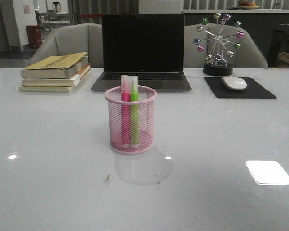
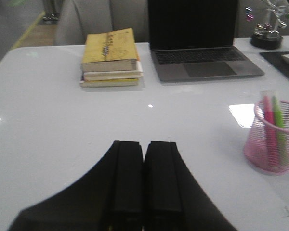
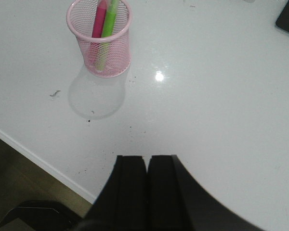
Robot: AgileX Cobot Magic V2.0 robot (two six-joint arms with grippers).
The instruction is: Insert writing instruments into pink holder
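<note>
Both grippers are nearly closed and hold nothing. The left gripper [image 2: 144, 180] has its two black fingers [image 2: 127, 178] close together side by side, above bare white table [image 2: 62, 134]. The right gripper [image 3: 147, 190] shows the same: its fingers [image 3: 131, 187] are close together with a small gap, over the table near its front edge. Neither gripper appears in the front view.

The pink holder [image 1: 130, 119] stands upright on the table, about in the middle, well apart from both grippers. Inside it stand the two highlighters, close together and nearly upright: the pink highlighter [image 1: 125, 108] on the left and the green highlighter [image 1: 134, 110] on the right in the front view. Their whitish caps point up and rise a little above the rim.

Behind the holder sits an open laptop [image 1: 142, 50] with a dark screen. To its left lies a stack of books [image 1: 55, 72], the top one yellow. To its right is a black mouse pad [image 1: 240, 88] with a white mouse [image 1: 234, 83] on it, and behind that a desk ornament [image 1: 218, 45] with coloured balls on thin arms.
</note>
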